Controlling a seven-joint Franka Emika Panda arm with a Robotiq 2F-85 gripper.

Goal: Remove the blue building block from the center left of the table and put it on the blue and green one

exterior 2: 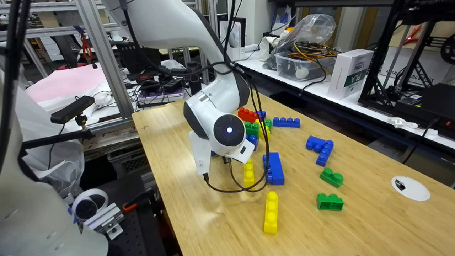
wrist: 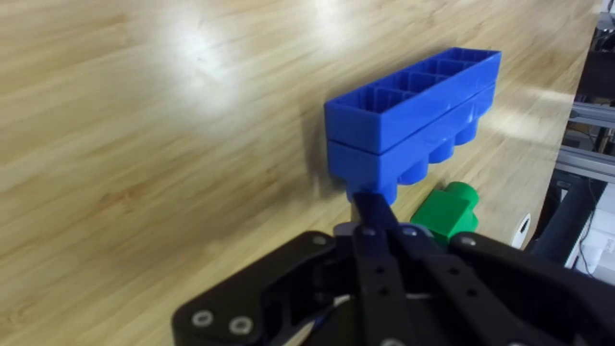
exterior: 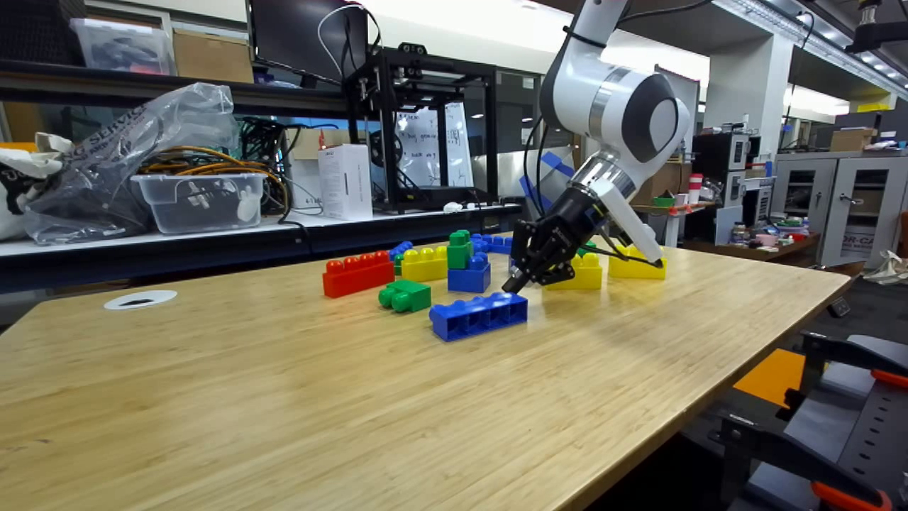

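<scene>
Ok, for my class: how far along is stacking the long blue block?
Reaching looks done: the arm is down by the long blue block. In hand, probably, is the pickup: the jaws look shut near one end, contact unclear; the block lies on the table. Left: lifting it onto the green and blue stack, its top studs uncovered.

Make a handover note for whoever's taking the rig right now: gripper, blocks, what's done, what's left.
Gripper: looks shut, at one end of the blue block; whether it touches is unclear.
Blue block: on its side on the table, studs toward the gripper.
Blue-and-green stack: standing on the table, green uppermost, behind the blue block in an exterior view.
Done: gripper is at the blue block; no lift yet.
Left: likely open, grasp, lift and right the blue block, then set it on the stack.
</scene>
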